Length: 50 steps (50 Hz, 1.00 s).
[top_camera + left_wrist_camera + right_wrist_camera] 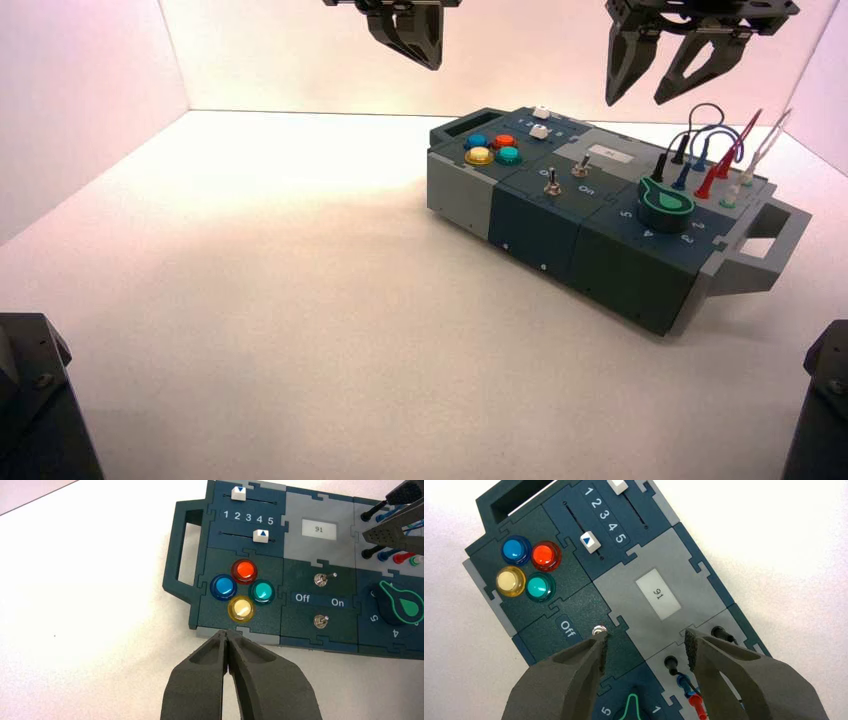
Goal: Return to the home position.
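Note:
The dark teal box (pixel 560 235) stands on the white table at the right, turned at an angle. My left gripper (pixel 432 62) hangs high above the table, left of and behind the box, shut and empty; in the left wrist view (pixel 226 634) its tips sit just short of the yellow button (pixel 241 608). My right gripper (pixel 640 98) hangs high above the box's back, open and empty; in the right wrist view (pixel 645 645) its fingers straddle the grey panel below the display (pixel 657 595) reading 91. The right gripper also shows in the left wrist view (pixel 400 527).
The box bears four round buttons (pixel 493 149), two white sliders (pixel 540 122), two toggle switches (pixel 565 177), a green knob (pixel 667 206) and plugged wires (pixel 720 150). White walls enclose the table. Arm bases sit at the front corners (pixel 35 400).

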{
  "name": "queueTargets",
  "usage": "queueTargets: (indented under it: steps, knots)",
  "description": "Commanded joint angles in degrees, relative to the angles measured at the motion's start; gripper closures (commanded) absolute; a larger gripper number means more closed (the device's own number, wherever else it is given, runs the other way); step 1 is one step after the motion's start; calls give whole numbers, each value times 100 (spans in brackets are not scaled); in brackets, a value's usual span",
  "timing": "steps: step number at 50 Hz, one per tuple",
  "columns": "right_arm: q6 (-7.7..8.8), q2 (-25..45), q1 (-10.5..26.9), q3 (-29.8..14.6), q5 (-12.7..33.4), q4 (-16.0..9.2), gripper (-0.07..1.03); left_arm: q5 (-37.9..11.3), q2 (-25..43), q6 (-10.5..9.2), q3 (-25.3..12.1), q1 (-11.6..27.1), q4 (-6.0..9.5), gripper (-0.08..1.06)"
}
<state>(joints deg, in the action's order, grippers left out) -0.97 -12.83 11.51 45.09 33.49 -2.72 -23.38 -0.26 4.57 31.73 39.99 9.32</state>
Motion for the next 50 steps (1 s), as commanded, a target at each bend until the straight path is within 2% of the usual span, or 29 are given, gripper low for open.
queueTargets:
  steps: [1, 31, 50]
  knots:
    - [9, -88, 44, -149, -18, -18, 17, 62, -62, 9, -70, -26, 0, 101]
    - [9, -132, 44, -167, 9, -18, 17, 105, -35, 9, -35, -26, 9, 101]
    - [9, -352, 79, -62, 18, -53, 17, 70, -281, -62, 149, -26, 44, 101]
